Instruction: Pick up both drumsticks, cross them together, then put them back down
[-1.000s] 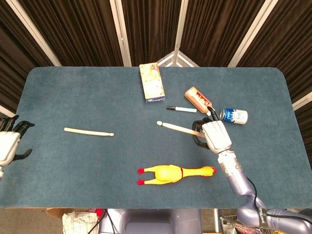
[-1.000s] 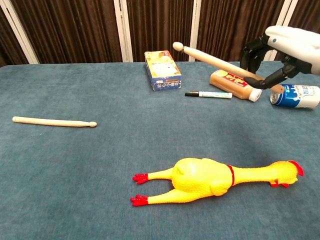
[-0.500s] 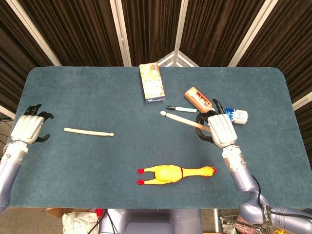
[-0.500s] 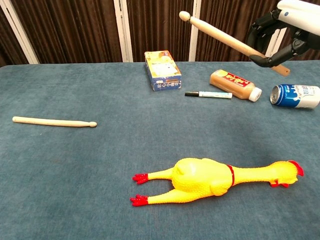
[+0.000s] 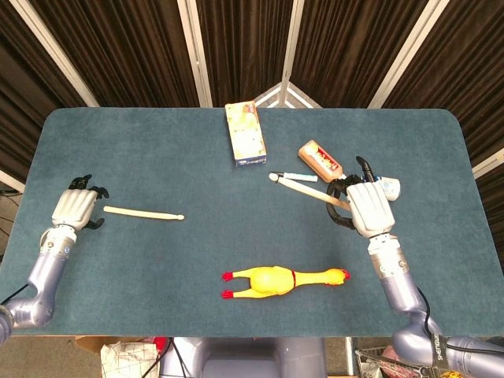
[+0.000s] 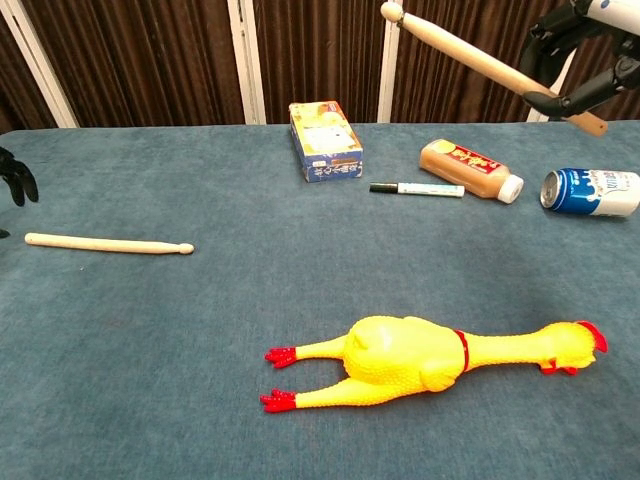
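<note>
One pale wooden drumstick (image 5: pixel 143 213) (image 6: pixel 108 244) lies flat on the blue table at the left, tip pointing right. My left hand (image 5: pixel 75 209) hovers just beyond its butt end with fingers apart, holding nothing; only its dark fingertips (image 6: pixel 18 176) show at the chest view's left edge. My right hand (image 5: pixel 368 206) (image 6: pixel 585 50) grips the second drumstick (image 5: pixel 303 187) (image 6: pixel 470 62) by its butt, lifted well above the table, tip pointing up and left.
A yellow rubber chicken (image 5: pixel 283 279) (image 6: pixel 430 357) lies at the front centre. A small carton (image 5: pixel 245 132), a marker (image 5: pixel 297 176) (image 6: pixel 417 188), a brown bottle (image 5: pixel 319 158) (image 6: pixel 470 170) and a blue can (image 6: pixel 592 192) lie at the back right, under the raised stick.
My left hand has come in from the table's left edge toward the butt of the lying drumstick. My right hand has raised its drumstick higher and to the right.
</note>
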